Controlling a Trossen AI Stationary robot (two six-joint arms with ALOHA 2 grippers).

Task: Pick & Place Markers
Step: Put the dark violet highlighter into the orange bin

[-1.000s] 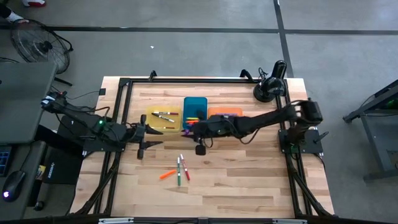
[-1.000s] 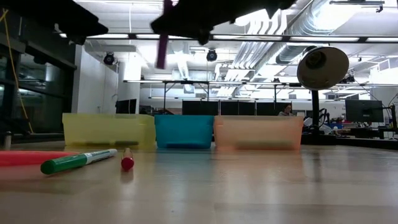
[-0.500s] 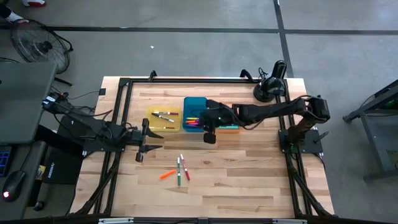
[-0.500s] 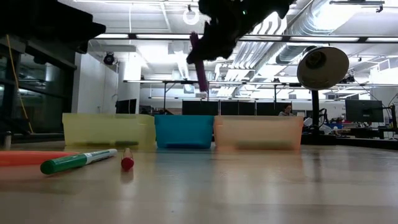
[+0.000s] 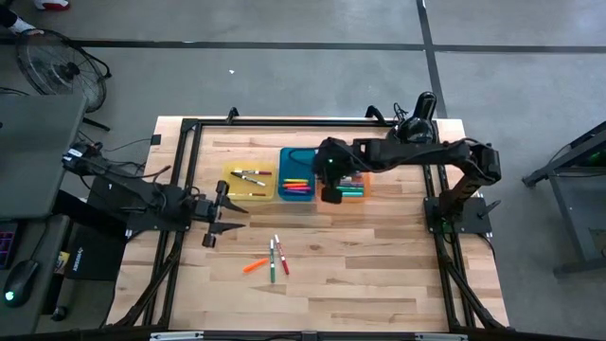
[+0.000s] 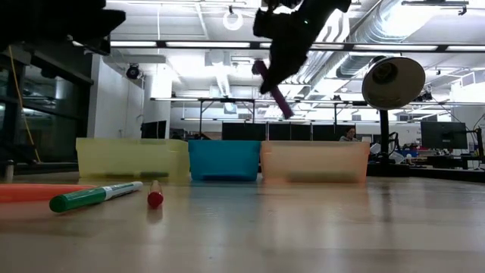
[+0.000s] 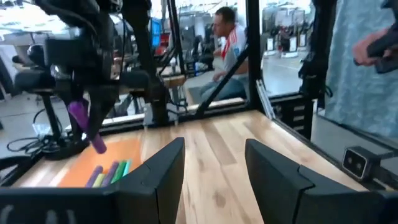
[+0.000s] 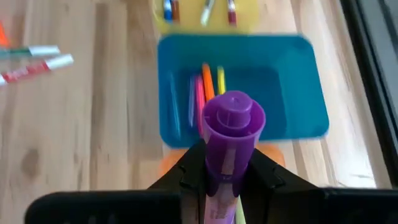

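Wooden worktop (image 5: 379,256) fills the middle of the high view, with yellow tray (image 5: 248,181), blue tray (image 5: 296,173) and orange tray (image 5: 348,183) in a row just above centre. My right gripper (image 5: 331,182) hangs over the orange tray, clamped on a purple marker (image 6: 273,90) that sticks out tilted below it. My left gripper (image 5: 223,214) waits at centre-left, jaws apart. Three loose markers (image 5: 272,258) lie lower centre.
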